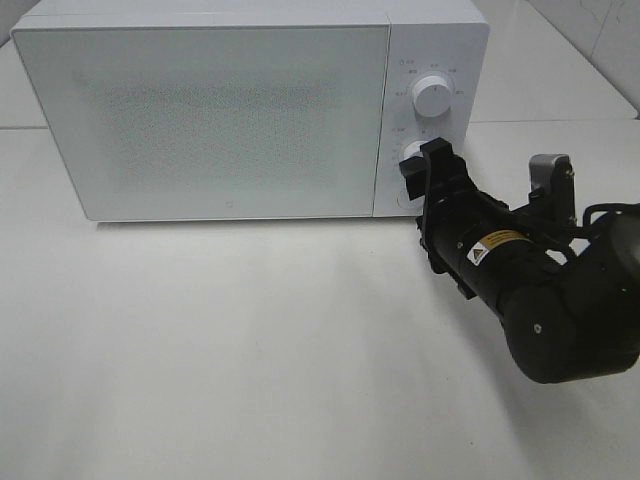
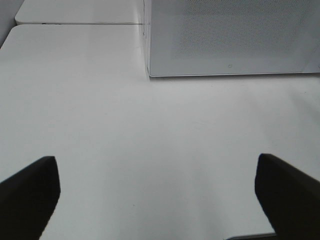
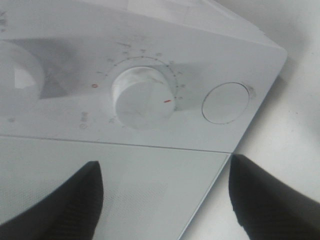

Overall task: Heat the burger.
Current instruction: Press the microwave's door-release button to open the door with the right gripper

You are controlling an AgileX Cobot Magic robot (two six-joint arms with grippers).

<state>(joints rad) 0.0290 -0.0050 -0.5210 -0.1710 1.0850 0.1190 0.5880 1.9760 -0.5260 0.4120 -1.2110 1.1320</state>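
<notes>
In the right wrist view alone, spread fingers [image 3: 60, 205] face a red-marked dial [image 3: 142, 102].

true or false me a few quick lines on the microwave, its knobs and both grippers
1. The microwave door is shut. True.
2. The right gripper is up at the upper knob. False: it is in front of the lower knob, and the upper knob is free.
3. The right gripper is clamped on a knob. False: its fingers stand apart with nothing between them, and the knob lies beyond their tips.
4. The left gripper is open above the table and holds nothing. True.
</notes>
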